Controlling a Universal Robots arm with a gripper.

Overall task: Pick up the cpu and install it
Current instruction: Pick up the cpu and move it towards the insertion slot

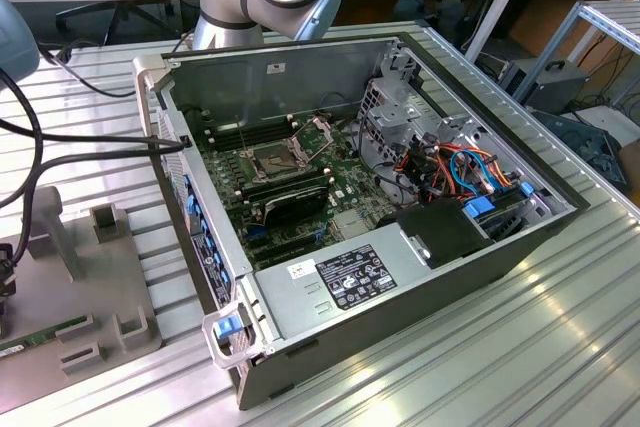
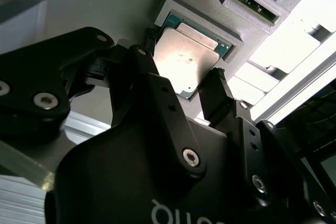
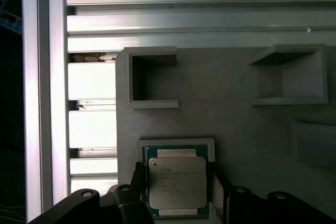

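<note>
Hand (image 3: 176,174) open around the cpu (image 3: 177,184), 2 fingers (image 3: 139,178) beside it, on grey tray (image 3: 236,119).

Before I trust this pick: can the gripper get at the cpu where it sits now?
Probably yes. In the first wrist view the open gripper straddles the cpu, a finger at each side, nothing lying over it. The holder's raised rim hugs its edges, so room looks tight.
</note>
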